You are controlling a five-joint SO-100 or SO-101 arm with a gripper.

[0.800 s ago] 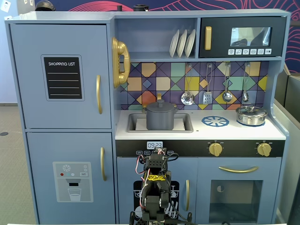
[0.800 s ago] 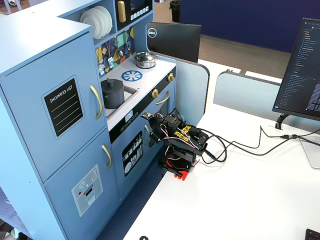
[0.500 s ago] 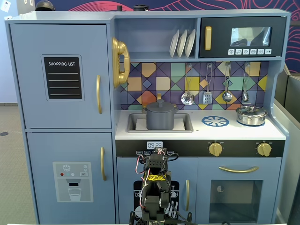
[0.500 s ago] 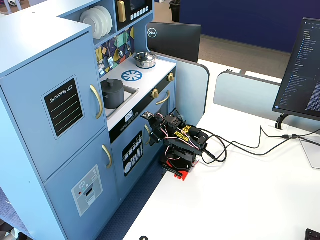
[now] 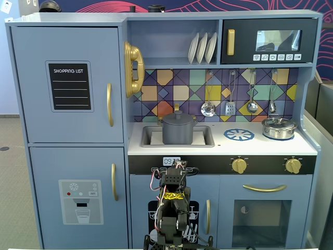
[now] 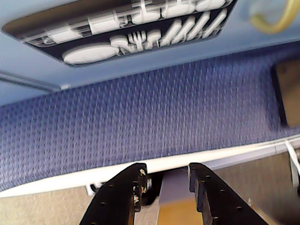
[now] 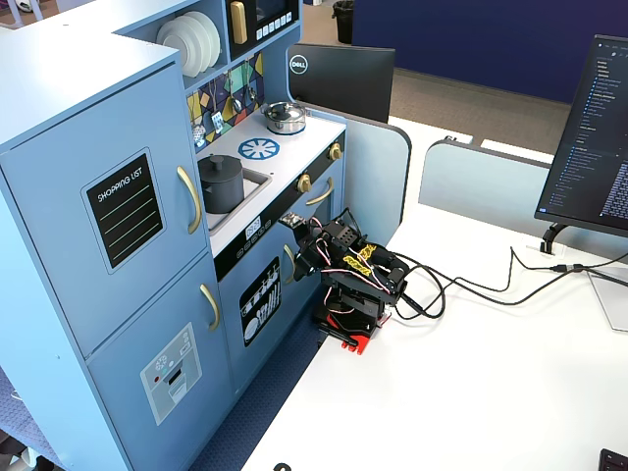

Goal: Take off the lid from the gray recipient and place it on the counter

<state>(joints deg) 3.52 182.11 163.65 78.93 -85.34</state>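
Zero progress yet: lid (image 5: pixel 177 117) on gray pot (image 5: pixel 178 133), pot in sink (image 5: pixel 205 136) of counter (image 5: pixel 270 146). Arm folded low by dishwasher door (image 7: pixel 260 312), gripper (image 6: pixel 164 180) empty, jaws part-open, facing floor. Next: raise arm, reach over counter edge, grab lid knob

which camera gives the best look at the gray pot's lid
The front-on fixed view: the lid sits square to the camera, still on the gray pot in the sink, knob visible. The other fixed view shows it smaller, at an angle from the side. The wrist view shows the jaws, blue floor and dishwasher door, no lid.
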